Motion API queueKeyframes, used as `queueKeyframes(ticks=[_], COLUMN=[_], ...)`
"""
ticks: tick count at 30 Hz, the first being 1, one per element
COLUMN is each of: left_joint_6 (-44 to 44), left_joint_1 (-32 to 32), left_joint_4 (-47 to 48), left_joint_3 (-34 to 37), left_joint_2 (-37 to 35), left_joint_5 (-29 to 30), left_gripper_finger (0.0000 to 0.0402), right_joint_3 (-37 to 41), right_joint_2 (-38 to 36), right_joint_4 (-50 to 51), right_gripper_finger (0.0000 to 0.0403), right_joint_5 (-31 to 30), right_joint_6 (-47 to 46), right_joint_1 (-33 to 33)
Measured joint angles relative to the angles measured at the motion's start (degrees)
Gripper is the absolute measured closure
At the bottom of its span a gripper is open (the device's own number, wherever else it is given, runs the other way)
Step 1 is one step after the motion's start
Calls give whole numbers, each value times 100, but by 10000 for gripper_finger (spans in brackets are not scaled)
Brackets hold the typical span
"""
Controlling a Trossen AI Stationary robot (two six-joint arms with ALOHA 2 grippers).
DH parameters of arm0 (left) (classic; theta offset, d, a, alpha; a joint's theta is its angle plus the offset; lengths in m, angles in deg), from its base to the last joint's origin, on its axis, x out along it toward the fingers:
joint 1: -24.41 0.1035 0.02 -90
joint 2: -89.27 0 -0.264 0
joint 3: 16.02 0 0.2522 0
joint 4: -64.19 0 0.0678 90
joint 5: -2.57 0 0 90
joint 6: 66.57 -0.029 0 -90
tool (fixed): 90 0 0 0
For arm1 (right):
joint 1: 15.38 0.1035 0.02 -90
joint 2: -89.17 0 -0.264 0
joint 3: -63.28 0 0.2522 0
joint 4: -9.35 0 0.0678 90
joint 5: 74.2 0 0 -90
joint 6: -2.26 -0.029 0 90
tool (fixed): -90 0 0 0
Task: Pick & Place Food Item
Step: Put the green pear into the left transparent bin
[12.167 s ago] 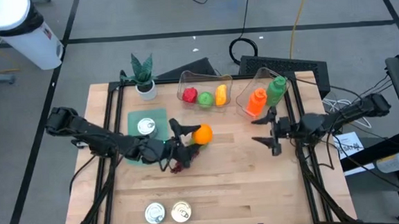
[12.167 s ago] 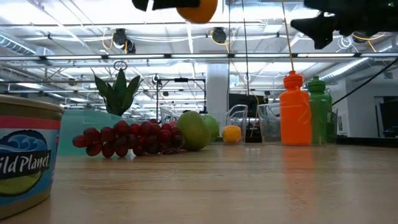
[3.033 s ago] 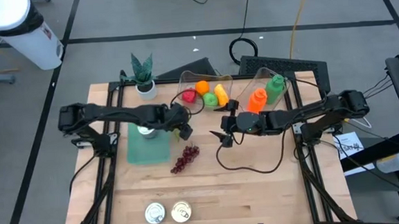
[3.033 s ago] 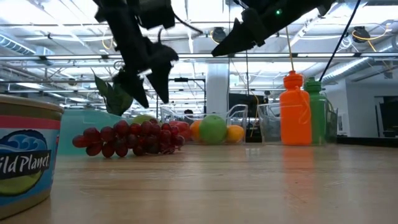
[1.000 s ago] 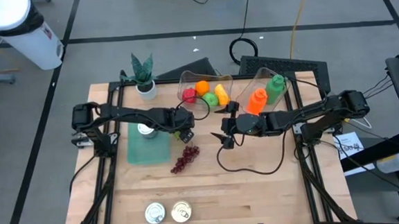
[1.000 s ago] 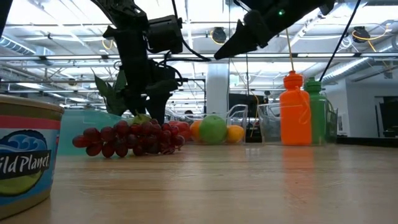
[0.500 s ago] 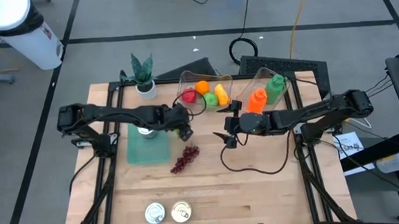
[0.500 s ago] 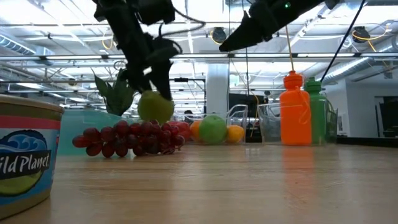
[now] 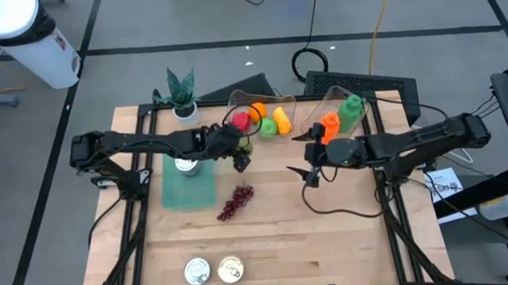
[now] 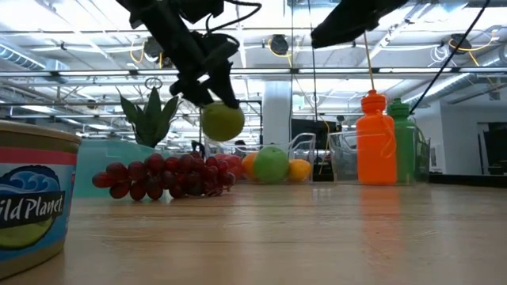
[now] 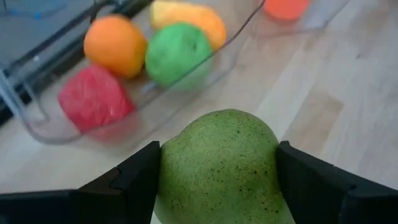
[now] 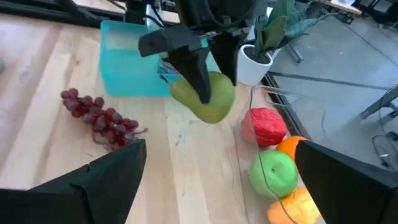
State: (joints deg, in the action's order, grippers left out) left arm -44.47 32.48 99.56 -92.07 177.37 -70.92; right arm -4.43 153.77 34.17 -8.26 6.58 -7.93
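Above the table point(image 9: 330, 235), beside the clear bin point(image 9: 256, 107) of fruit, the left gripper point(image 11: 217, 180) clamps a green pear point(image 10: 222, 121) in the air. Nearby, the right gripper point(image 9: 308, 161) hovers with fingers spread, holding nothing.

A matt, speckled green pear point(image 11: 217, 163) hangs above the pale wooden table point(image 9: 348, 234) near a clear plastic bin point(image 11: 37, 121).
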Motion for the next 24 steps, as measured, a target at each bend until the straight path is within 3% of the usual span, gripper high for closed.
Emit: queueKeyframes(ticks=[5, 12, 19, 24], left_joint_6=[-406, -744, -996, -991], left_joint_1=[175, 562, 953, 1232], left_joint_4=[-566, -1795, -3324, -4270], left_joint_3=[-4, -9, -20, -20], left_joint_2=[-4, -5, 321, 805], left_joint_5=[-110, -132, -533, -758], left_gripper_finger=[112, 129, 114, 125], right_joint_3=[0, 19, 544, 972], right_joint_2=[-379, -702, -893, -1068], right_joint_4=[433, 798, 293, -359], right_gripper_finger=[8, 8, 8, 8], right_joint_5=[3, 3, -11, -14], right_joint_6=[-245, -605, -668, -617], right_joint_1=[120, 331, 570, 665])
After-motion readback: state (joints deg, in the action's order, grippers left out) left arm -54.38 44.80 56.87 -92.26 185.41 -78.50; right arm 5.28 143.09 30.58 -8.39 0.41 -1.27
